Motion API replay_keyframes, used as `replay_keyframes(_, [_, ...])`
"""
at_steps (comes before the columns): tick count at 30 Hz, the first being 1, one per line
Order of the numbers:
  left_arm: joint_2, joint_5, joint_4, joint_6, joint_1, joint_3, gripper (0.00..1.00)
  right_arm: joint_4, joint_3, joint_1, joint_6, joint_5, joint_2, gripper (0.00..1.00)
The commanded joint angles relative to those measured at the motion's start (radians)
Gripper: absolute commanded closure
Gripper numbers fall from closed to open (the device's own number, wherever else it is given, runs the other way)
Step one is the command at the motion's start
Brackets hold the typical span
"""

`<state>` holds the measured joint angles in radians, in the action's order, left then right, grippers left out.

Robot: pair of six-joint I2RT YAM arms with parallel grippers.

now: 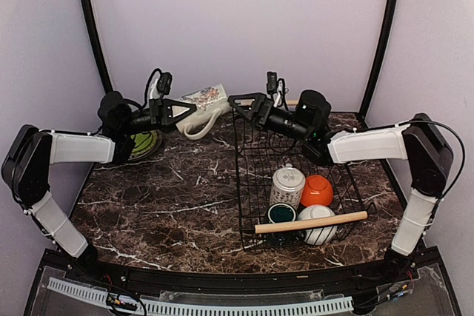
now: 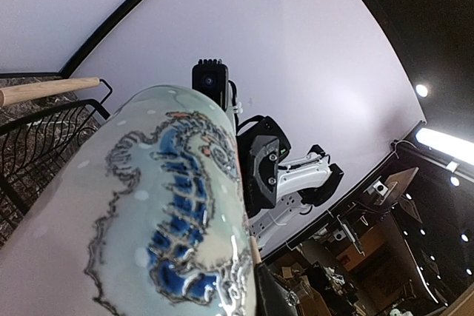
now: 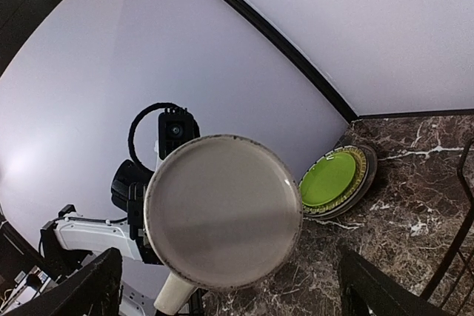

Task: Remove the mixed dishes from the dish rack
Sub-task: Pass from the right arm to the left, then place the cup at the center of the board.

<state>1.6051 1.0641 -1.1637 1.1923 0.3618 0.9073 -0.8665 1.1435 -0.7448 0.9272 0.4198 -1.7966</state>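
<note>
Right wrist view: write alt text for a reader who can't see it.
A mug shows its round cream base to the camera, held up by the left arm behind it, over a dark marble table. The open right hand frames the bottom corners; a green plate lies by the far wall.

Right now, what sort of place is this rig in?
Probably a lab test booth, not a real kitchen: plain walls framed by black posts, marble-look table, and a cluttered workshop with ceiling lights beyond.

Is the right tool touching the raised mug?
Apart. In the right wrist view, the raised mug sits between the spread fingers of the right tool, with a clear gap on each side.
</note>
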Motion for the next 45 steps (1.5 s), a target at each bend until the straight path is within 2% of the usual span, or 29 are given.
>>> replay_keyframes(1, [-0.123,-0.035,0.072,-0.161,-0.018,0.014,0.99,0.135,-0.028,0.016,-0.051,-0.012,0.103,0.01])
replay_keyframes(2, [-0.141,-0.066,0.158,-0.225,-0.026,0.025,0.99,0.198,-0.028,0.018,-0.077,-0.022,0.125,0.01])
replay_keyframes(3, [-0.176,-0.090,0.354,-0.368,-0.027,0.033,0.99,0.250,-0.026,0.021,-0.108,-0.032,0.148,0.01])
replay_keyframes(4, [-0.195,-0.154,0.566,-0.440,-0.030,0.061,0.99,0.302,-0.022,0.021,-0.139,-0.044,0.170,0.01])
replay_keyframes(5, [-0.228,-0.240,0.673,-0.578,-0.029,0.078,0.99,0.349,-0.021,0.020,-0.175,-0.062,0.199,0.01])
replay_keyframes(6, [-0.242,-0.289,0.841,-0.638,-0.030,0.113,0.99,0.396,-0.020,0.019,-0.204,-0.078,0.215,0.01])
replay_keyframes(7, [-0.269,-0.394,0.913,-0.739,-0.030,0.126,0.99,0.435,-0.022,0.020,-0.229,-0.097,0.241,0.01])
replay_keyframes(8, [-0.294,-0.450,1.030,-0.780,-0.029,0.149,0.99,0.479,-0.022,0.021,-0.252,-0.122,0.259,0.01])
replay_keyframes(9, [-0.304,-0.574,1.077,-0.847,-0.029,0.166,0.99,0.519,-0.021,0.021,-0.269,-0.144,0.277,0.01])
replay_keyframes(12, [-0.323,-0.819,1.270,-0.906,-0.029,0.196,0.99,0.601,-0.021,0.021,-0.321,-0.193,0.318,0.01])
replay_keyframes(13, [-0.321,-0.902,1.298,-0.917,-0.029,0.214,0.99,0.619,-0.022,0.021,-0.332,-0.205,0.327,0.01])
replay_keyframes(15, [-0.301,-0.958,1.360,-0.932,-0.028,0.242,0.99,0.654,-0.015,0.021,-0.343,-0.226,0.339,0.01])
replay_keyframes(19, [-0.224,-0.957,1.457,-0.937,-0.027,0.315,0.99,0.682,-0.009,0.021,-0.362,-0.231,0.350,0.01])
replay_keyframes(23, [-0.134,-1.017,1.601,-0.970,-0.007,0.396,0.99,0.709,0.001,0.022,-0.367,-0.243,0.348,0.01])
replay_keyframes(29, [-0.020,-1.092,1.734,-1.016,0.033,0.494,0.99,0.728,-0.003,0.021,-0.368,-0.244,0.346,0.01])
replay_keyframes(36, [0.069,-1.218,1.845,-1.097,0.098,0.583,0.99,0.728,-0.028,0.021,-0.361,-0.246,0.348,0.01])
replay_keyframes(45, [0.198,-1.230,1.954,-1.121,0.124,0.659,0.99,0.716,-0.042,0.021,-0.363,-0.252,0.348,0.01])
